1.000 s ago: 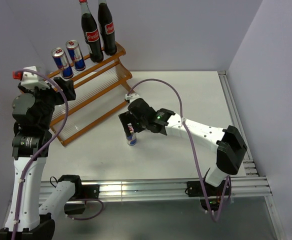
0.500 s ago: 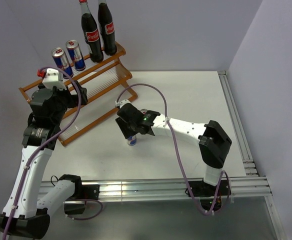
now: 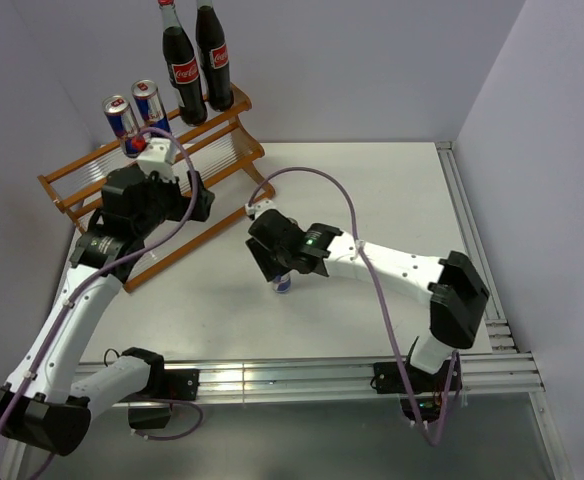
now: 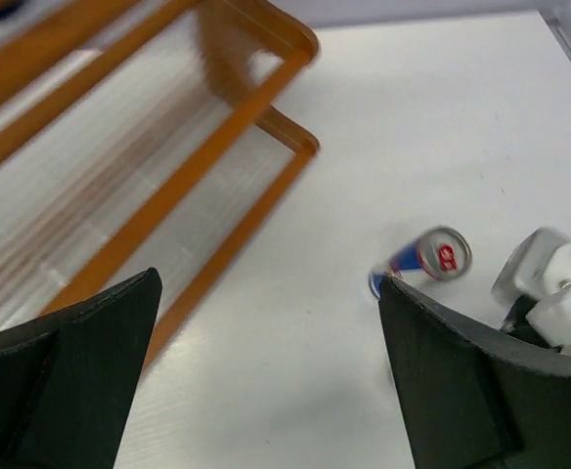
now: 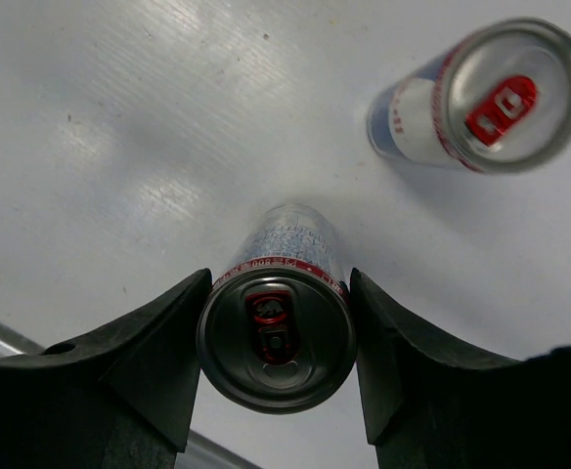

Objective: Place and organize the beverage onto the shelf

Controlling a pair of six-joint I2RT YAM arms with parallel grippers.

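Observation:
Two cola bottles (image 3: 184, 60) and two energy-drink cans (image 3: 120, 120) stand on the top tier of the wooden shelf (image 3: 217, 160) at the back left. On the table, my right gripper (image 5: 278, 283) is shut on an upright can (image 5: 276, 342), its fingers pressed against both sides. In the top view that can (image 3: 283, 285) shows just below the right gripper (image 3: 280, 268). Another can (image 5: 481, 93) stands free nearby and also shows in the left wrist view as a can (image 4: 427, 259). My left gripper (image 4: 266, 293) hangs open with nothing in it above the shelf's right end (image 3: 197, 202).
The shelf's lower tiers (image 4: 119, 195) hold nothing in view. A metal rail (image 3: 472, 230) runs along the table's right edge, with walls close behind and to the right. My right arm's purple cable (image 3: 322, 175) loops over the table's middle.
My right gripper closed on the can and shifted a little to the right with it. My left arm swung right and forward, from beside the shelf to above its right end.

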